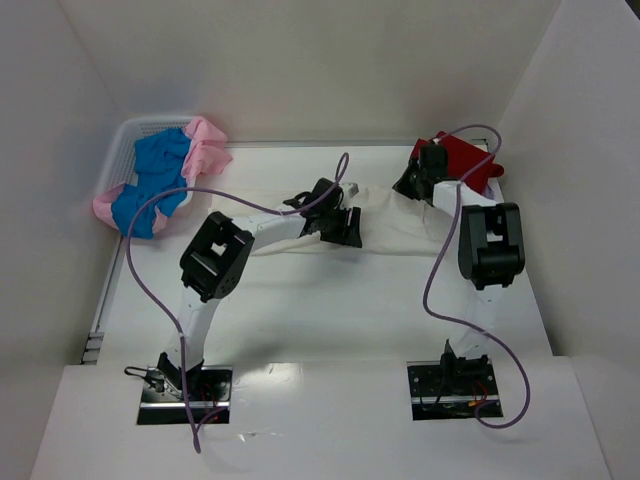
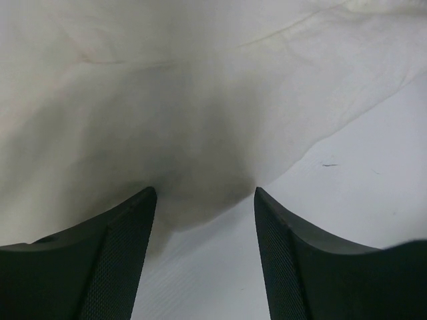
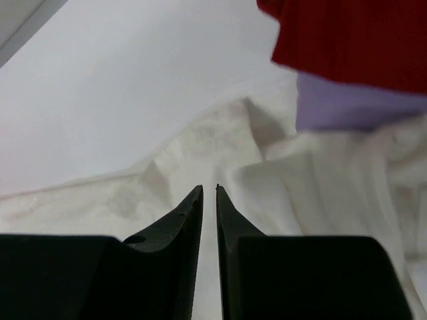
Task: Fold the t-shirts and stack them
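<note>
White table (image 1: 350,310), white walls (image 1: 300,60); left fingers (image 2: 120,260) wide over cream t-shirt (image 2: 167,100); right fingers (image 3: 175,267) nearly closed.

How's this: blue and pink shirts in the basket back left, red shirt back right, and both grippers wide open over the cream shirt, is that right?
Not quite. Only the left gripper is wide open over the cream shirt; the right gripper has its fingers almost together, as the right wrist view shows. The rest holds.

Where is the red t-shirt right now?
Top view: the red t-shirt lies far right on the table, beyond the right gripper, overlapping a lavender shirt beside the cream shirt.
</note>
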